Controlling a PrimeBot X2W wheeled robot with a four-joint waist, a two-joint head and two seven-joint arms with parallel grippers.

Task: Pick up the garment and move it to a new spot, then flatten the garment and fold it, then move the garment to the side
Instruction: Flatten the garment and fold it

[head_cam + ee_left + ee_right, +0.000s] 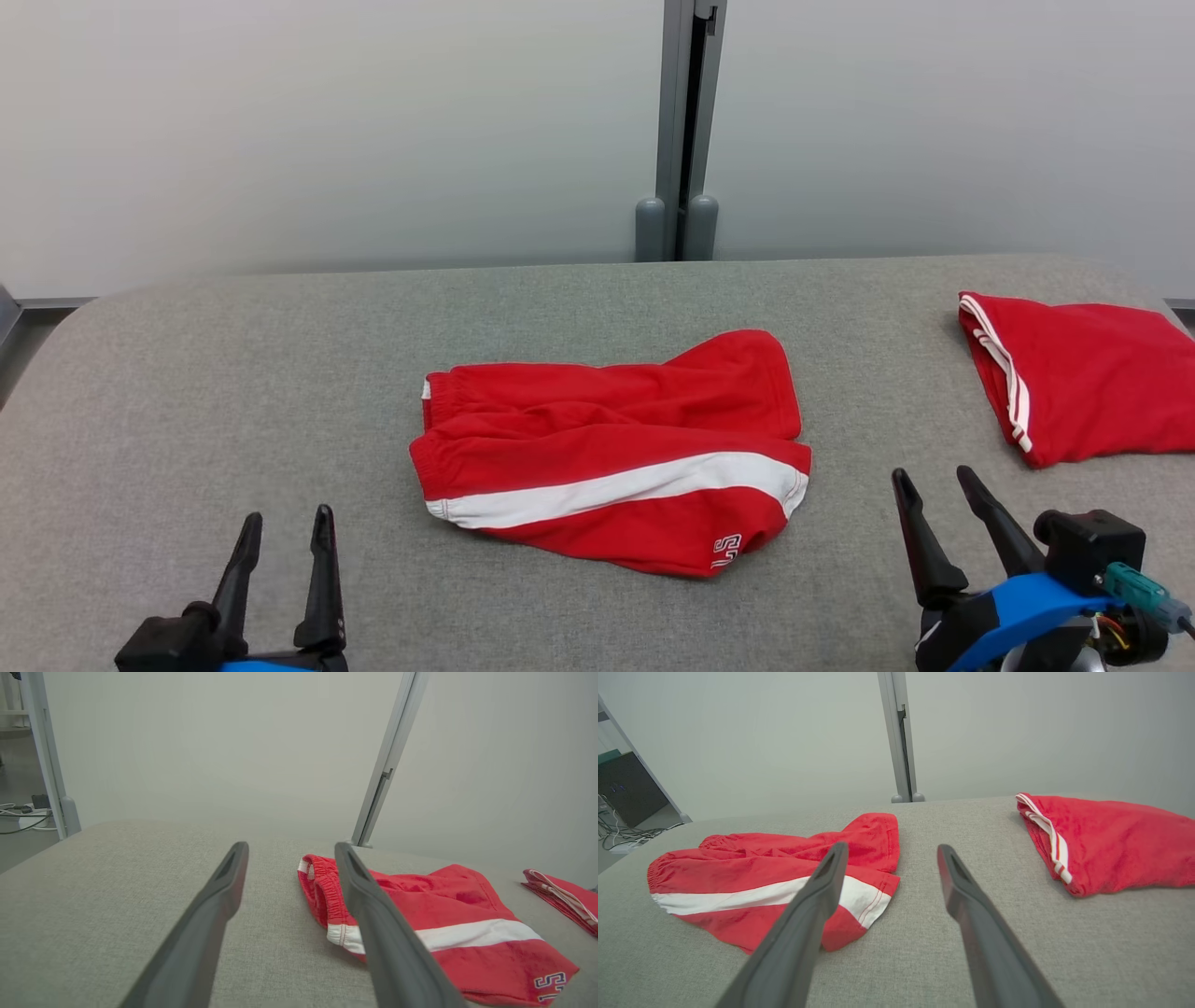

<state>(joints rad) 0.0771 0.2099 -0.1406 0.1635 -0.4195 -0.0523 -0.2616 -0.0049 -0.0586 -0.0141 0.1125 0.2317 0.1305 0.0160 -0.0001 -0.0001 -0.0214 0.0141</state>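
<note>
The garment (611, 448) is a pair of red shorts with a white side stripe and white lettering, lying loosely rumpled in the middle of the grey table (233, 373); it also appears in the left wrist view (444, 914) and the right wrist view (752, 877). My left gripper (287, 527) hovers open near the table's front left, well short of the shorts' waistband. My right gripper (934, 481) stands open at the front right, a little right of the shorts' leg hem. Nothing lies between either pair of fingers.
A second red garment (1083, 378) with white stripes lies folded at the table's far right, also in the right wrist view (1111, 840). A grey post (686, 131) rises behind the table against a pale wall. Cables lie on the floor (23, 816) to the left.
</note>
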